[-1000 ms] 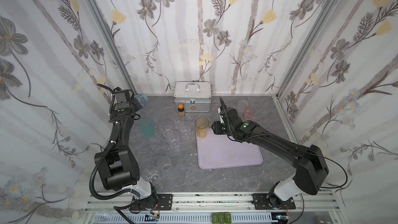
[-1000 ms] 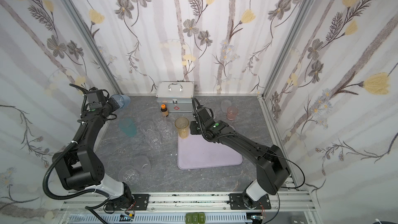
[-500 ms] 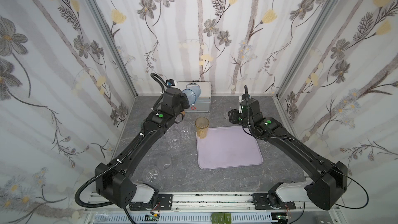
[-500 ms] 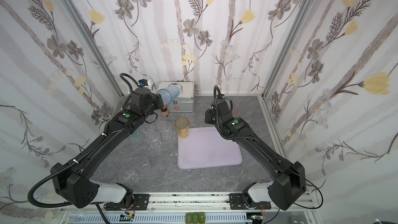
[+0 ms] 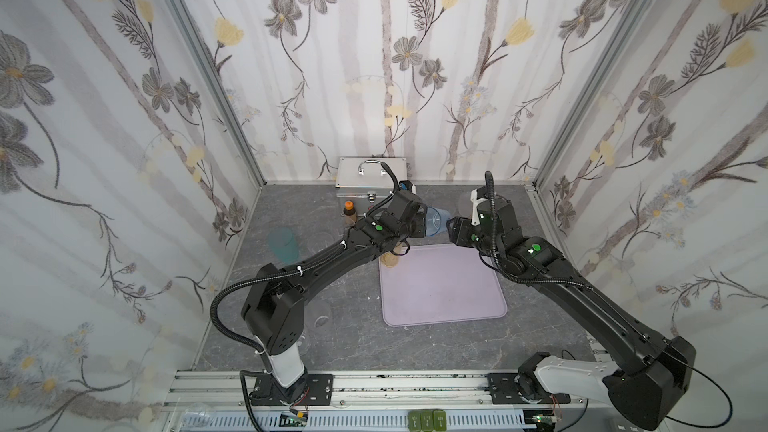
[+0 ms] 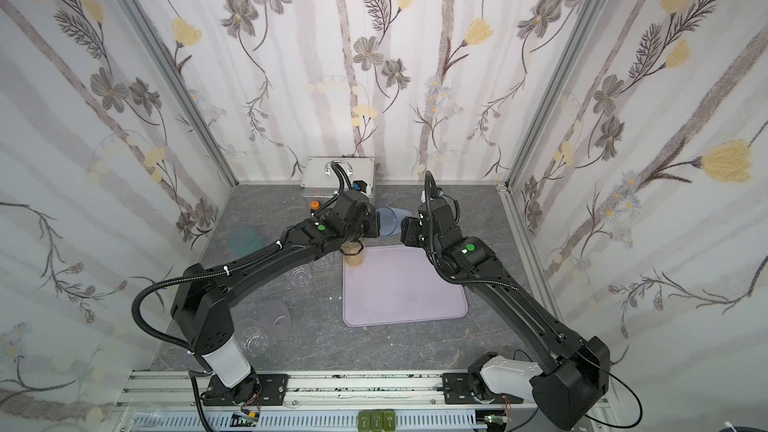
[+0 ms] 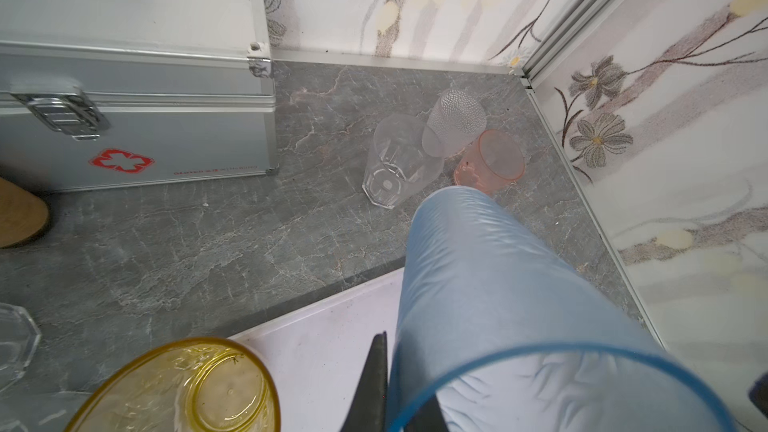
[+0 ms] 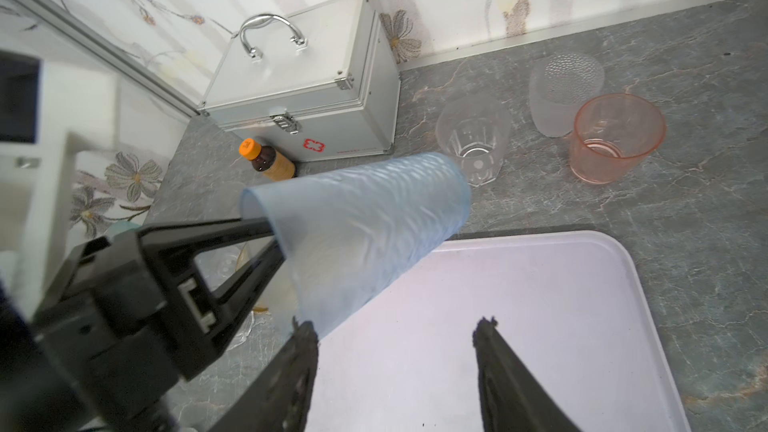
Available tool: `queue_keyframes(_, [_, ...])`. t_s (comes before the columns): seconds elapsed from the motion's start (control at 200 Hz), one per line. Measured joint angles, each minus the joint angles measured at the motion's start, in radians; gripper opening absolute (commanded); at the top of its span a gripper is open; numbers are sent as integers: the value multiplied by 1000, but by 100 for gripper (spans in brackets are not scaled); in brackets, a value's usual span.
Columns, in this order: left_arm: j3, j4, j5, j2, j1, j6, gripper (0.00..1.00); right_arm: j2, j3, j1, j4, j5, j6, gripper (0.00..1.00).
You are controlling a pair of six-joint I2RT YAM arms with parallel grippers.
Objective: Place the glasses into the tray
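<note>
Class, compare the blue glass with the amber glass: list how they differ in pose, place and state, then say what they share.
1. The blue glass lies tilted on its side in the air; the amber glass stands upright.
2. The left gripper is shut on the blue glass's rim; nothing holds the amber glass.
3. The amber glass rests in a corner of the tray; the blue glass hangs above the tray's far edge.
Both are translucent tinted tumblers.
</note>
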State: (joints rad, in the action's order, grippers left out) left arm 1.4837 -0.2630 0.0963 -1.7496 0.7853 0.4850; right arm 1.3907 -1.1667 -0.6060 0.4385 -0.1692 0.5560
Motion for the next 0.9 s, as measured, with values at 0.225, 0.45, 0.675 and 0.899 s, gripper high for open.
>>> queue_keyframes(0.225, [10,2,-50,-13,29,34,0,61,-29,-20,-8,-37,4,59])
queue_keyframes(0.45, [-5,3,-60,-10,37,76,0,141,-77,-46,7,-155,3,53])
queue_keyframes(0.675, [9,3,-72,-7,40,111,0,203,-114,-62,38,-275,-15,28])
queue_keyframes(0.899, [29,-13,-60,-19,64,117,8,227,-119,-66,103,-367,-59,7])
